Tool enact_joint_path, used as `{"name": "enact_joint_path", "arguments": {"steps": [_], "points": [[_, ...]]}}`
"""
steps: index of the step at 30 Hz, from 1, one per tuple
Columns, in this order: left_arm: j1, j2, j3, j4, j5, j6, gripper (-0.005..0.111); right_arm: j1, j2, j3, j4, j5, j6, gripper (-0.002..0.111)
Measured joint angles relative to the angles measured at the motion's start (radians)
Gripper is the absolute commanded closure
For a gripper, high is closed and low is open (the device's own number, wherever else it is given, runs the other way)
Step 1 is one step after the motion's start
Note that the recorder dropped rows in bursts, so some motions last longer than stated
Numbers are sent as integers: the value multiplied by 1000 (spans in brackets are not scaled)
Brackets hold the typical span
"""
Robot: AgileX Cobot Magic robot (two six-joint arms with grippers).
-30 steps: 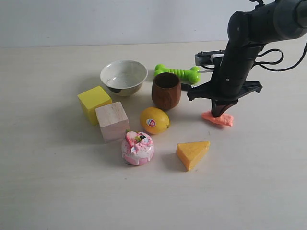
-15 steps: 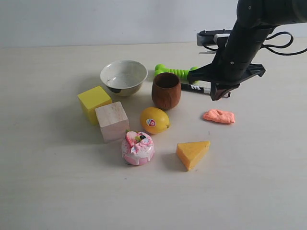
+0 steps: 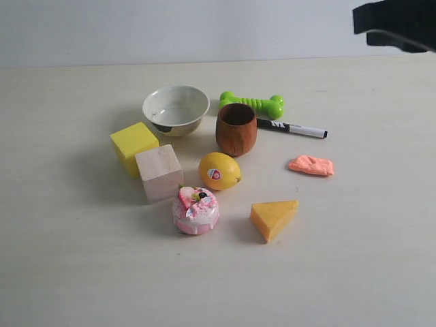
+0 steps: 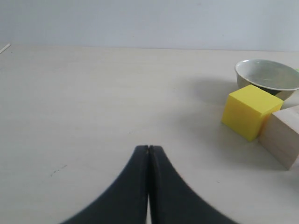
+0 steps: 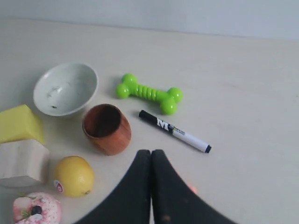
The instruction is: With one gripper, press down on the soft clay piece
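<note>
The soft clay piece (image 3: pixel 311 165), a flat salmon-orange slab, lies alone on the table right of the lemon (image 3: pixel 219 171). In the right wrist view only a small sliver of the clay piece (image 5: pixel 192 189) peeks out beside my right gripper (image 5: pixel 151 152), which is shut with nothing in it and held high above the table. In the exterior view just a black part of the right arm (image 3: pixel 397 24) shows at the top right corner. My left gripper (image 4: pixel 148 148) is shut and empty, low over bare table, well away from the yellow cube (image 4: pixel 252 111).
Around the clay stand a wooden cup (image 3: pixel 236 129), a black-and-white marker (image 3: pixel 291 127), a green bone toy (image 3: pixel 252 104), a metal bowl (image 3: pixel 176 109), a yellow cube (image 3: pixel 133 146), a wooden cube (image 3: pixel 159 172), a pink cake toy (image 3: pixel 195 210) and a cheese wedge (image 3: pixel 274 218).
The right gripper was touching the clay one second ago. It has since lifted up and away to the upper right, leaving the clay flat on the table. Nothing else moved.
</note>
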Motion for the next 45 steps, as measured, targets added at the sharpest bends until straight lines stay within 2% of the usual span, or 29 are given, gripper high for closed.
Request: {"name": "enact_joint_path", "arguments": {"steps": [9,21,27,33,37,40,45], "points": [[0,0,0,0,0,0,107,0,-348,0,19,28,10,108],[0,0,0,0,0,0,107,-6,-525,0,-163,164,54,108],[0,0,0,0,0,0,107,-136,-587,38,-165,181,73,108],[0,0,0,0,0,0,107,-292,-674,174,-155,173,75,108],[0,0,0,0,0,0,107,-371,-750,275,-142,106,77,108],[0,0,0,0,0,0,107,-407,-804,339,-135,33,78,108],[0,0,0,0,0,0,107,-412,-833,433,-131,-78,78,108]]}}
